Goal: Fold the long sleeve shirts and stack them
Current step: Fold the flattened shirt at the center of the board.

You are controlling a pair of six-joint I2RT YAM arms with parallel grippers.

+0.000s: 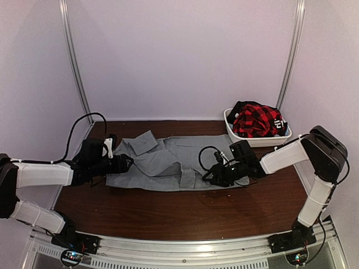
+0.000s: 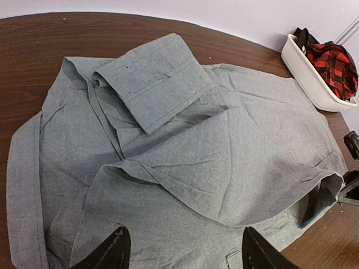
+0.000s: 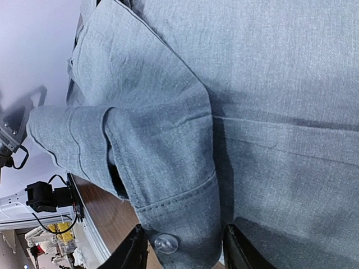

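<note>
Dark wooden table (image 1: 168,216): a grey shirt (image 1: 168,162) lies spread for folding; left gripper (image 2: 182,252) hovers open over its hem, right gripper (image 3: 182,246) open around a buttoned cuff (image 3: 168,224).

The dark wooden table (image 1: 168,213) carries a light-grey button-up shirt (image 1: 168,159) spread flat across its middle, and a white basket (image 1: 255,140) at its far right corner.

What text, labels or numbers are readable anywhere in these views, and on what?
None can be read for certain.
White marks, roughly "21": on a black garment in the white bin beside the red plaid cloth, too blurred to confirm.
Grey shirt: plain, no print or tag showing.
Grippers, arms: no legible markings.
</note>
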